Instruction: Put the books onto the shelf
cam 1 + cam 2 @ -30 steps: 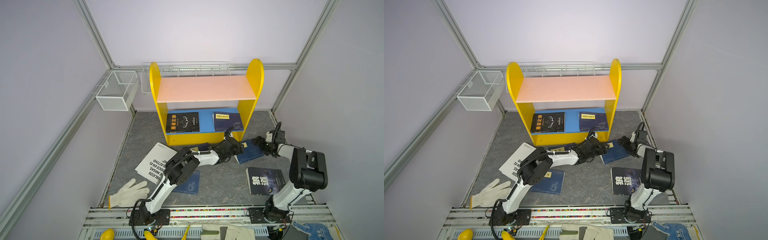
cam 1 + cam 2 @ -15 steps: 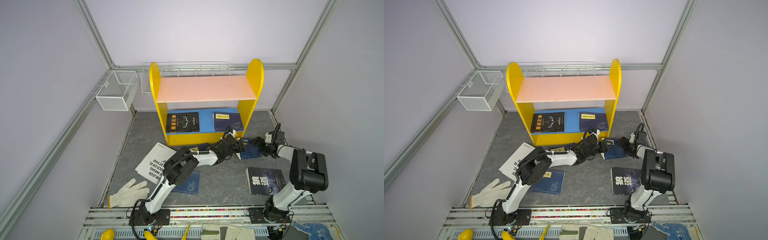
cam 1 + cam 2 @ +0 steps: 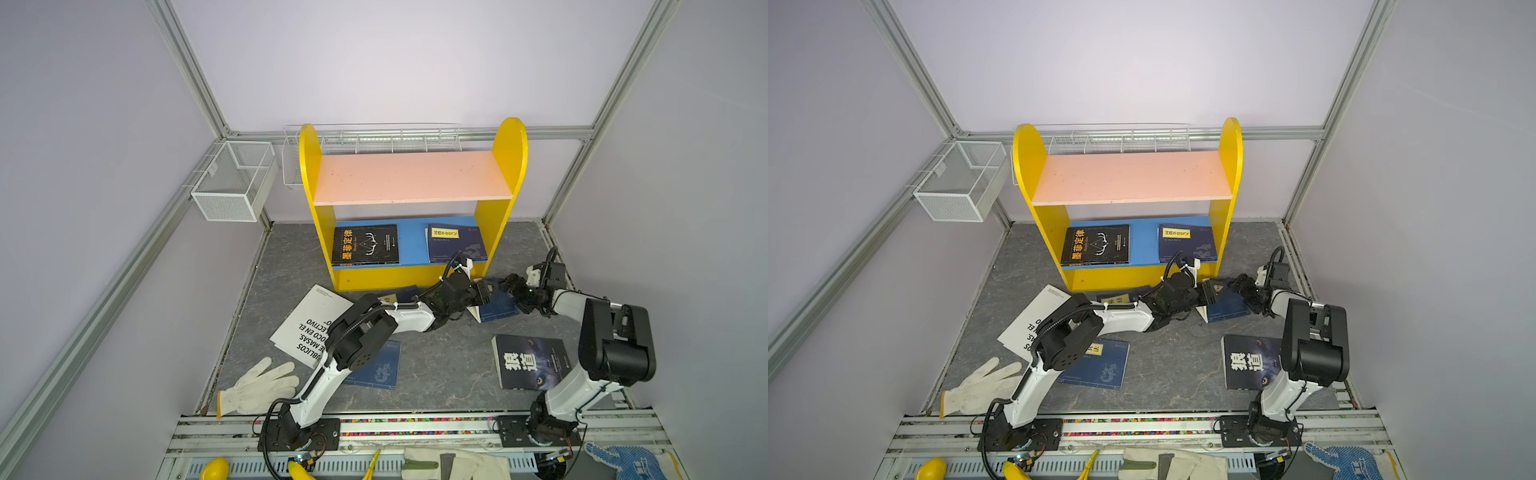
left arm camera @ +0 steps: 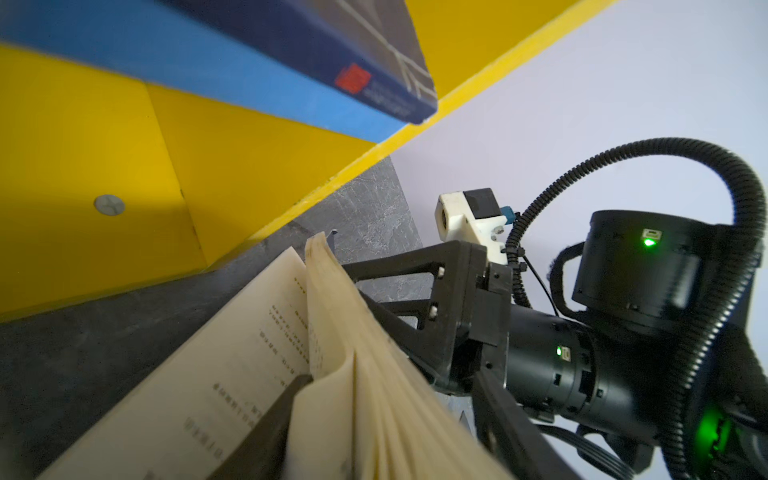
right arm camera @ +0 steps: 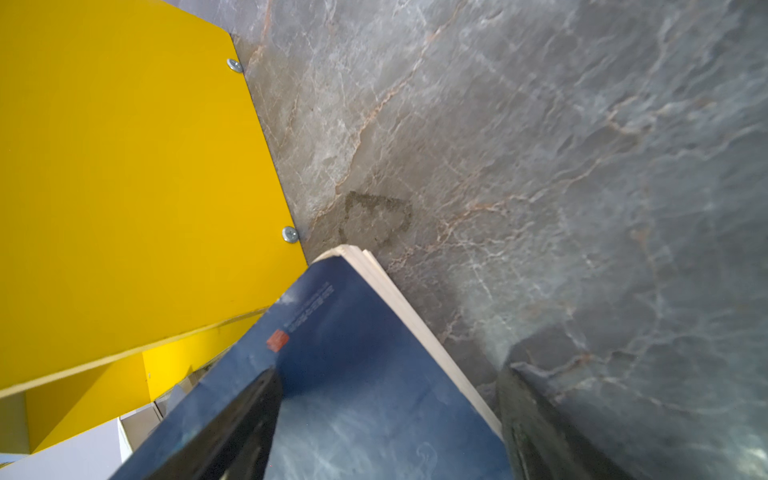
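One thin navy paperback (image 3: pixel 496 311) lies on the tabletop (image 3: pixel 436 357) at the shelf (image 3: pixel 505 166) foot, between my pincers. Judged light, limp, slick-covered; its pages fan loose, so hold belongs across the closed block near the spine. My left pincer (image 3: pixel 485 292) stands part open, one finger among the pages, nothing clamped. My right pincer (image 5: pixel 388 374) gapes wide astride the cover's corner, gripping nothing.

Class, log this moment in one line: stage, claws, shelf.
stage: grasping floor navy book; left claw: finger between its pages; right claw: open astride its edge; shelf: black book, second navy book
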`<state>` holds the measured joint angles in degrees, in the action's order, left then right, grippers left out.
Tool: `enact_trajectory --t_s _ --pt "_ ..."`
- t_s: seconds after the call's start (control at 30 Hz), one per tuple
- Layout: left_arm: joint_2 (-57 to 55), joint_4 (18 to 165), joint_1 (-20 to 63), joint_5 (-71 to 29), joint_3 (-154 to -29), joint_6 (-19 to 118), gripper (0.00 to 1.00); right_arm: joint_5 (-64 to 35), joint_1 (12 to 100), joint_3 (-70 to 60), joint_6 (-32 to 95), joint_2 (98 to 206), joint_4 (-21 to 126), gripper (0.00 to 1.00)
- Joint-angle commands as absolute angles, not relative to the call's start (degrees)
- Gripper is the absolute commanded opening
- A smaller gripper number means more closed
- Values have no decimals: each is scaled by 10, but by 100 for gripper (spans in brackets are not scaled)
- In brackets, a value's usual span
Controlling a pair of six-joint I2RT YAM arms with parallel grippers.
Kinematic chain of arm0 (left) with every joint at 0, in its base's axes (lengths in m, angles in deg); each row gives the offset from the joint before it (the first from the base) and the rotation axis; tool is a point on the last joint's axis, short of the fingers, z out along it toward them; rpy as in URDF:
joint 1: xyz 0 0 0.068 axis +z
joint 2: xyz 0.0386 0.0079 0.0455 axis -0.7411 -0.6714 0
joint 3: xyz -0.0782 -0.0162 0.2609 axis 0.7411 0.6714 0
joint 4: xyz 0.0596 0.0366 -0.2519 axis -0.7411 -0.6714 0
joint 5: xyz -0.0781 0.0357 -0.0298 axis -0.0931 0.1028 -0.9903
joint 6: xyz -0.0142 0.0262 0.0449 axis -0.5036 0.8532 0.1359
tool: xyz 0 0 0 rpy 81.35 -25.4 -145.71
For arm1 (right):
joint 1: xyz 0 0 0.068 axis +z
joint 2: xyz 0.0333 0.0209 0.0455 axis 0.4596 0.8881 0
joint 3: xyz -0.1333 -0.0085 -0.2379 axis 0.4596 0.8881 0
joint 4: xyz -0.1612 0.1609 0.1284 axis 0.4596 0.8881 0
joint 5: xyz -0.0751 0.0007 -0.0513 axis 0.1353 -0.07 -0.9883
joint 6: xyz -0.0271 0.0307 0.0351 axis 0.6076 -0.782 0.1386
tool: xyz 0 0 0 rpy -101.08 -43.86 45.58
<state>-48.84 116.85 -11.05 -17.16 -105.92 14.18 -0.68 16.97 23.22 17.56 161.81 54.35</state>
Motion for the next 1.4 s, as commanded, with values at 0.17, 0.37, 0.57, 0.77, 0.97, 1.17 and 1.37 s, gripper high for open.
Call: enact_trajectory --t_s 0.17,0.37,0.57,0.77,0.97,1.17,1.37 --pt "-452 1175 -113 -157 -1041 148 57 7 178 259 160 1627 601 84" --pt "-443 1138 -113 -134 -1041 150 50 4 179 262 160 1628 602 84" --pt "-438 1114 -114 -121 -1040 151 33 6 178 262 155 1634 597 84" --pt "-423 1064 -118 -97 -1047 169 9 12 179 259 155 1632 595 84" --pt "-388 1048 -119 -94 -1030 186 0 28 176 256 167 1558 591 86" --pt "-296 1034 -119 -133 -985 205 0 58 170 234 172 1427 647 99" --pt "-158 975 -117 -176 -930 266 0 95 169 217 164 1285 712 88"
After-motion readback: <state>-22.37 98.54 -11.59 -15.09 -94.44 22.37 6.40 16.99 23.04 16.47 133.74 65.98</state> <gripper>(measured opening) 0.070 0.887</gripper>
